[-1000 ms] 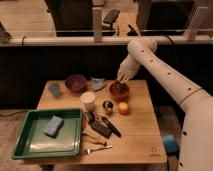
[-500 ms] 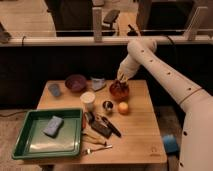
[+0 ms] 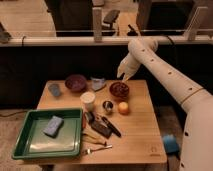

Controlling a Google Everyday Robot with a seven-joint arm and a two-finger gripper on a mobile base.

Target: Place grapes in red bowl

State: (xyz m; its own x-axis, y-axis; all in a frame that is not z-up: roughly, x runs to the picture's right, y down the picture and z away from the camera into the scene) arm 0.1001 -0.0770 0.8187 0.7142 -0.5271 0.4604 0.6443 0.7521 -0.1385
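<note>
Change vs. earlier: the gripper had opened. The white arm (image 3: 165, 75) was in the same reach over the back of the table, and the grapes had dropped into the red bowl.
Gripper: the gripper (image 3: 121, 78) hung just above the far rim of the round, shallow orange-red bowl (image 3: 119, 96), pointing down into it.
Grip state: it was open.
Grapes: the small bunch of dark purple-red grapes (image 3: 119, 88) looked like a dark clump sitting inside the red bowl, right under the gripper.
Neighbours: a round orange fruit (image 3: 123, 107) sat just in front of the red bowl, with a small shiny metal cup (image 3: 107, 106) beside it and a white cup (image 3: 88, 100) further left.
Back row: the dull purple bowl (image 3: 76, 82) sat well left of the red one, with a crumpled bluish thing (image 3: 98, 83) between them.
Edges: the red bowl was near the back edge of the light wooden table (image 3: 145, 130). The green plastic tray (image 3: 49, 153) filled the front-left corner, holding a grey-blue sponge (image 3: 53, 126).
Open room: the front-right part of the tabletop was bare wood. The middle had dark utensils (image 3: 102, 125) and a fork (image 3: 97, 147).
</note>
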